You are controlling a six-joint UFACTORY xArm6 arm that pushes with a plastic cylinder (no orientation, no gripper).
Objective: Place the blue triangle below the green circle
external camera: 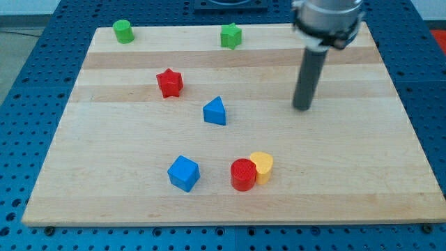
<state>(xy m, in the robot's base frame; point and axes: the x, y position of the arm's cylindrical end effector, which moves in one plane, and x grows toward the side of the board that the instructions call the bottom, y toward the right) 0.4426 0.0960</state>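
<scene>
The blue triangle (pixel 215 111) lies near the middle of the wooden board (pixel 362 174). The green circle (pixel 124 31) sits at the board's top left corner, far up and left of the triangle. My tip (pixel 302 107) rests on the board to the right of the blue triangle, well apart from it, at about the same height in the view.
A green star-like block (pixel 231 35) sits at the top middle. A red star (pixel 169 83) lies up and left of the triangle. A blue cube (pixel 183 173), a red cylinder (pixel 243 174) and a yellow block (pixel 262 167) touching it lie near the bottom.
</scene>
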